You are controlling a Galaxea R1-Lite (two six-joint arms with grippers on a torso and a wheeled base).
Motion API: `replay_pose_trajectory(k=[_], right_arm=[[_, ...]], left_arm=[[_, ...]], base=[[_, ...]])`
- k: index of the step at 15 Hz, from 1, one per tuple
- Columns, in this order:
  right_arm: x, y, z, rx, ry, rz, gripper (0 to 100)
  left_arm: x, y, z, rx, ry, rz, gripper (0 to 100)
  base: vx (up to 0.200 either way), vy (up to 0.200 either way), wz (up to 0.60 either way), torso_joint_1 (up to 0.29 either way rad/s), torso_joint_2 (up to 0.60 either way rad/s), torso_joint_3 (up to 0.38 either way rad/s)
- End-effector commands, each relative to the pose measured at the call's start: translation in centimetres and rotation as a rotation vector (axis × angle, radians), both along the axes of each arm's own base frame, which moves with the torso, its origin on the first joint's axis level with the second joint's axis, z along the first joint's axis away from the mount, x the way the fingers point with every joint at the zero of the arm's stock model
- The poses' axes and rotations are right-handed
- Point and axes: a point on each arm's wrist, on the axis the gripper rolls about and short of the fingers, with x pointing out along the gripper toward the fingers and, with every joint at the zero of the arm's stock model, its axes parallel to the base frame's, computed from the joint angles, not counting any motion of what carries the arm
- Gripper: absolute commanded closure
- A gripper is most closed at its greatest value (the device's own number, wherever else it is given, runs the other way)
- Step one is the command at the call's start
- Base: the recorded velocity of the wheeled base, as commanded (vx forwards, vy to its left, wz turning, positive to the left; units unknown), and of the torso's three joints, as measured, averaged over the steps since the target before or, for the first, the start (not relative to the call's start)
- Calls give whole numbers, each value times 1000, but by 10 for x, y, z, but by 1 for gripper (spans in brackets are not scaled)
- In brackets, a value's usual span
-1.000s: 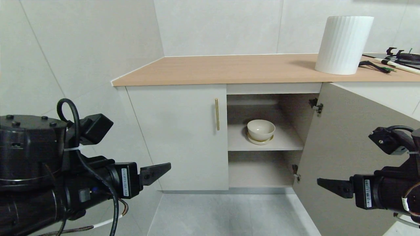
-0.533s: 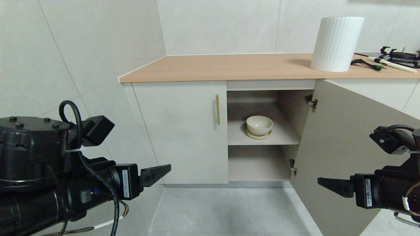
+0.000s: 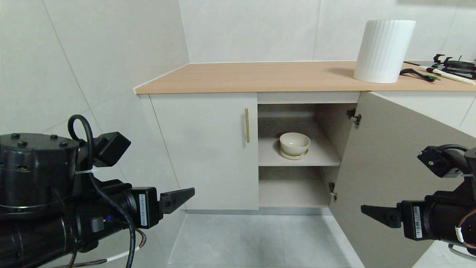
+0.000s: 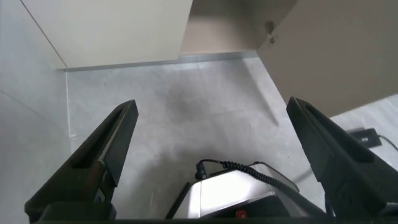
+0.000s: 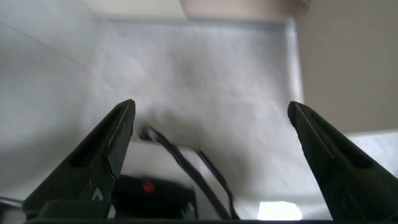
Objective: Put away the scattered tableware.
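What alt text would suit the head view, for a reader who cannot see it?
A cabinet under a wooden counter holds a cream bowl on a plate on its upper shelf; the right door stands open, the left door shut. The left gripper and right gripper, both empty, hover low before it. A white ribbed container stands on the counter.

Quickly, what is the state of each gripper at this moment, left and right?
Left gripper: open, holding nothing.
Right gripper: open, holding nothing.
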Motion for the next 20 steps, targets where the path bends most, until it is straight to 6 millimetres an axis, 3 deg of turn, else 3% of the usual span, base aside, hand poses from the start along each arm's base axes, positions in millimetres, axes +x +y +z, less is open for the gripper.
replay_pose_trajectory(k=[1,9,11,15,20], right_arm=[[-1,-1,2,-19,16,2,0],[-12,-11,3,-155,161,-8,0],[-15,-19,8,-204,197,-52,0],[-8,-52,14,-371,181,-304,0],[11,-88,21,-388,135,-496,0]], left_arm=[[0,-1,-1,1,2,-2,0],[0,-1,-1,2,4,-2,0],[1,-1,-2,3,7,-3,0],[1,-1,-2,4,8,-2,0],[1,-1,-2,5,9,-2,0]], base=[[0,-200,0,7,2,-2],[0,-200,0,6,0,1],[0,0,0,0,0,0],[0,0,0,0,0,0],[0,0,0,0,0,0]])
